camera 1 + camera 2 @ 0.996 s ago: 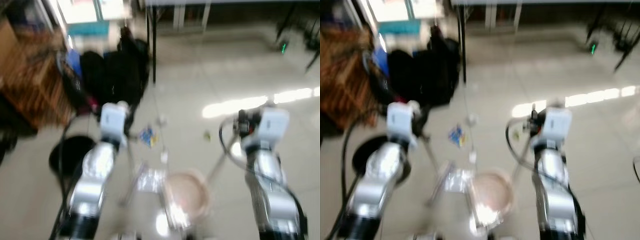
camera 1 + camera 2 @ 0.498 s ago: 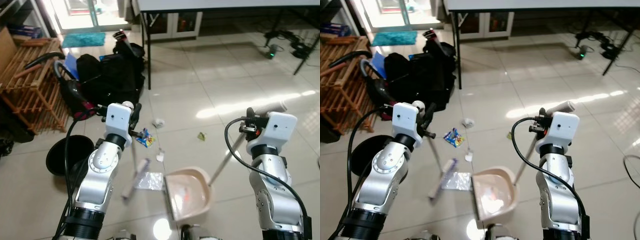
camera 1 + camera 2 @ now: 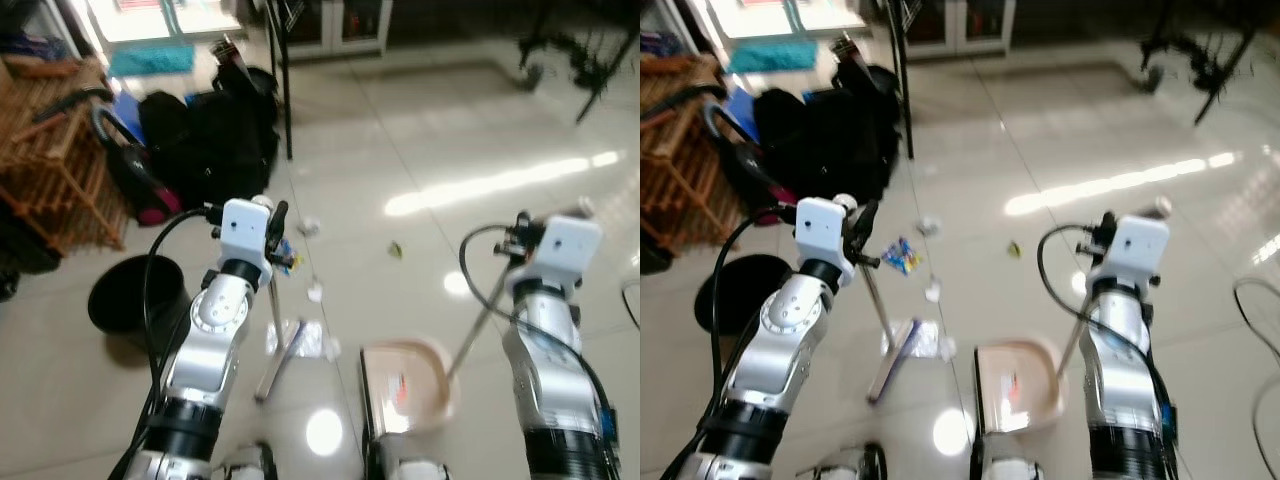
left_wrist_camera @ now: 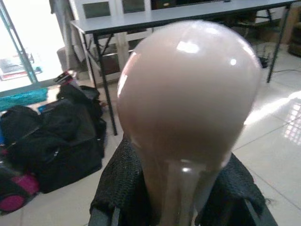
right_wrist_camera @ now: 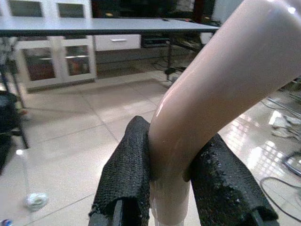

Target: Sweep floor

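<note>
Down on the glossy tiled floor point(image 3: 420, 150) sits the pale pink plastic dustpan point(image 3: 405, 385), and there's a little debris in it, including a small reddish scrap. Left of the dustpan stands a round black bin point(image 3: 135, 298); its inside is too dark to read. The left gripper point(image 4: 181, 188) is clamped tight around the pink rounded top of the slim broom handle point(image 3: 272, 300), black padded fingers point(image 4: 123, 188) pressing both sides, left arm raised and bent just left of the dustpan. The broom's head rests on crumpled clear plastic wrapping point(image 3: 300, 340) right beside the dustpan's left edge. The right gripper point(image 5: 171, 174) is closed on the curved pink dustpan handle point(image 3: 478, 320), which slants up from the pan to the raised right arm. Beyond the dustpan lie a blue snack wrapper point(image 3: 898, 256), white paper scraps point(image 3: 314, 292) and a small green bit point(image 3: 396, 250). Black bags point(image 3: 205, 140) are heaped further off, past the bin.
</note>
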`<state>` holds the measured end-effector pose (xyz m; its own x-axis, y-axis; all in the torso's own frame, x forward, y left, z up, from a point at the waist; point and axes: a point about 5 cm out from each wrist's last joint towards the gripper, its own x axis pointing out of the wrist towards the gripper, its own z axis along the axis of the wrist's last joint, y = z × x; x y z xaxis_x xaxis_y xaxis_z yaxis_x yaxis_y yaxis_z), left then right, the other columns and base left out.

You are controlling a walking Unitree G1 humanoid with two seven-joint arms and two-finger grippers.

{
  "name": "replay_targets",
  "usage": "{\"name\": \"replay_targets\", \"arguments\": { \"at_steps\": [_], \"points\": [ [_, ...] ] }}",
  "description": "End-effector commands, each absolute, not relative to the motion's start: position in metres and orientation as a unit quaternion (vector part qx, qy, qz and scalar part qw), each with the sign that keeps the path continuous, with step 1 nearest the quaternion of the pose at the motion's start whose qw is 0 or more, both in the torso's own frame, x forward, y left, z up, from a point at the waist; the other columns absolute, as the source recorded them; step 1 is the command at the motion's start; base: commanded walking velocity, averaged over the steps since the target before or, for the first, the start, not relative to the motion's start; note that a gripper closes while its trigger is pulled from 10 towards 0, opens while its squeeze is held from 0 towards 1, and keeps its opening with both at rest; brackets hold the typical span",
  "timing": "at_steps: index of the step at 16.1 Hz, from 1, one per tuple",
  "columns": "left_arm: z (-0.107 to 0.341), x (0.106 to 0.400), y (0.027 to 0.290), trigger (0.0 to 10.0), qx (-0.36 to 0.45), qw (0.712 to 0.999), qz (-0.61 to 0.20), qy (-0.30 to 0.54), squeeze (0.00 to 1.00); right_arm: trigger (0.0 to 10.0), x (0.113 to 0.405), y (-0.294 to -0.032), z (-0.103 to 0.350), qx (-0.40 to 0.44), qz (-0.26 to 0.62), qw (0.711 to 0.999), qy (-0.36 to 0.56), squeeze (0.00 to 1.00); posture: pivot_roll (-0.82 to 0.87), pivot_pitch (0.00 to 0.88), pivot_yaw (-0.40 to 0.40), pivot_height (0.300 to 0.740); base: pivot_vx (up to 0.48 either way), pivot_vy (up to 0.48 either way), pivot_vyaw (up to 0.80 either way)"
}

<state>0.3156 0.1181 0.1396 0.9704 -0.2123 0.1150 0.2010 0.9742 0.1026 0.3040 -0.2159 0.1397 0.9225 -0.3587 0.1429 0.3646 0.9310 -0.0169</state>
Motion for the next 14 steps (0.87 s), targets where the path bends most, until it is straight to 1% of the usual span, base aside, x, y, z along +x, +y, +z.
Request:
{"name": "replay_targets", "arguments": {
  "at_steps": [1,2,4,5,6,7,9,11,14],
  "points": [
    [0.15,0.318,0.115,10.0,0.051,0.988,-0.105,-0.096,0.0,10.0,0.308,-0.219,0.147,-0.03,-0.194,0.976,-0.093,0.0,-0.02,0.3,0.016,0.74,0.0,0.0,0.0],
    [0.152,0.318,0.117,10.0,0.053,0.988,-0.101,-0.106,0.0,10.0,0.311,-0.219,0.146,-0.031,-0.2,0.975,-0.096,0.0,0.0,0.331,0.022,0.74,0.0,0.0,0.0],
    [0.156,0.32,0.121,10.0,0.053,0.988,-0.087,-0.113,0.0,10.0,0.318,-0.22,0.145,-0.046,-0.213,0.971,-0.098,0.0,0.02,0.35,0.038,0.74,0.0,0.0,0.0],
    [0.161,0.319,0.125,10.0,0.061,0.986,-0.085,-0.13,0.0,10.0,0.32,-0.218,0.146,-0.05,-0.224,0.967,-0.107,0.0,0.04,0.379,0.051,0.74,0.0,0.0,0.0],
    [0.164,0.318,0.126,10.0,0.064,0.985,-0.085,-0.138,0.0,10.0,0.322,-0.217,0.147,-0.05,-0.227,0.966,-0.112,0.0,0.04,0.385,0.057,0.74,0.0,0.0,0.0],
    [0.176,0.319,0.128,10.0,0.09,0.977,-0.088,-0.173,0.0,10.0,0.33,-0.21,0.149,-0.038,-0.229,0.964,-0.127,0.0,0.06,0.408,0.066,0.74,0.0,0.0,0.0],
    [0.184,0.32,0.13,10.0,0.089,0.974,-0.087,-0.189,0.0,10.0,0.333,-0.203,0.152,-0.04,-0.232,0.961,-0.143,0.0,0.07,0.425,0.086,0.74,0.0,0.0,0.0],
    [0.188,0.323,0.132,10.0,0.078,0.975,-0.086,-0.189,0.0,10.0,0.335,-0.195,0.156,-0.023,-0.238,0.957,-0.166,0.0,0.08,0.438,0.107,0.74,0.0,0.0,0.0],
    [0.188,0.325,0.129,10.0,0.071,0.975,-0.098,-0.185,0.0,10.0,0.336,-0.193,0.161,-0.009,-0.241,0.953,-0.185,0.0,0.07,0.446,0.107,0.74,0.0,0.0,0.0]
  ]
}}
